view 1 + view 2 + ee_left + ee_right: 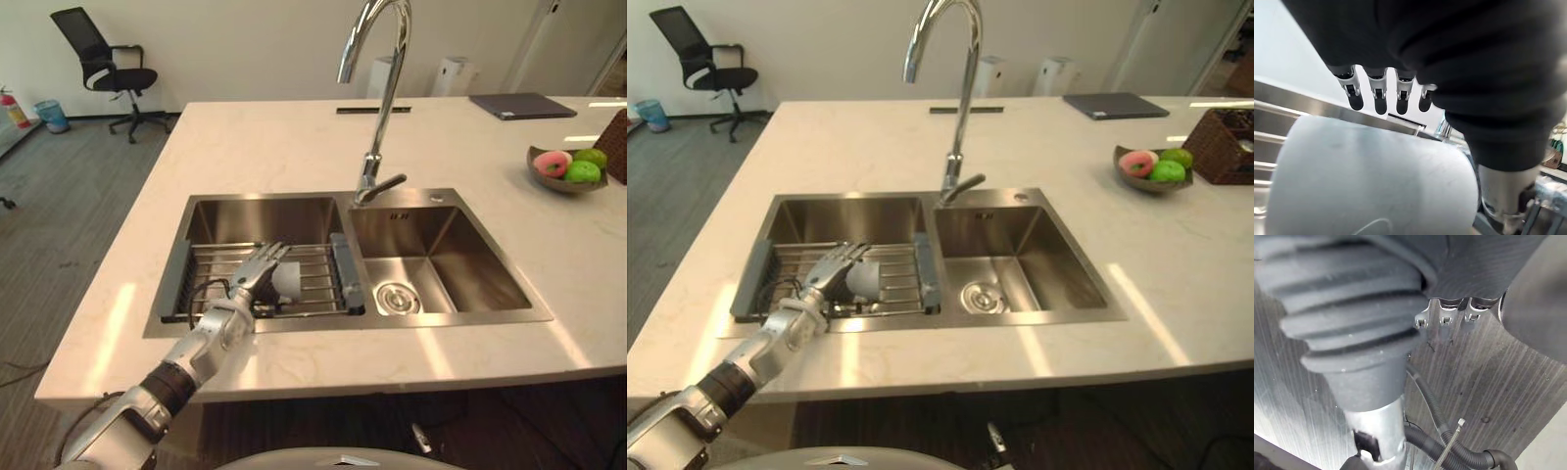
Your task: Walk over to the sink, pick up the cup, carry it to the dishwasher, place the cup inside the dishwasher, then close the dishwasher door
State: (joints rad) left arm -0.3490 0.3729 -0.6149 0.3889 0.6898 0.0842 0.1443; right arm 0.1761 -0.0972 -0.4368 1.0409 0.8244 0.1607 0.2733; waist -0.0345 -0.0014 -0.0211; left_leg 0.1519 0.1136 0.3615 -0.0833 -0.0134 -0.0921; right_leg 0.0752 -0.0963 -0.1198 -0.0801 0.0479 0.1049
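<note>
A pale grey cup (291, 282) lies on its side on a wire rack (315, 262) in the left basin of the steel sink (443, 197). My left hand (258, 273) reaches into that basin from the lower left, fingers straight, lying over the cup's left side. In the left wrist view the cup (1371, 181) sits just under the hand, with the fingers (1380, 100) stretched above it and the thumb (1506, 196) off to one side. My right hand (1444, 319) hangs low over grey floor.
A tall curved faucet (378, 117) stands behind the divider between the basins. The right basin has a drain (397, 298). On the counter at the right are a fruit bowl (566, 168), a wicker basket (1225, 147) and a dark flat folder (521, 105). An office chair (108, 69) stands far left.
</note>
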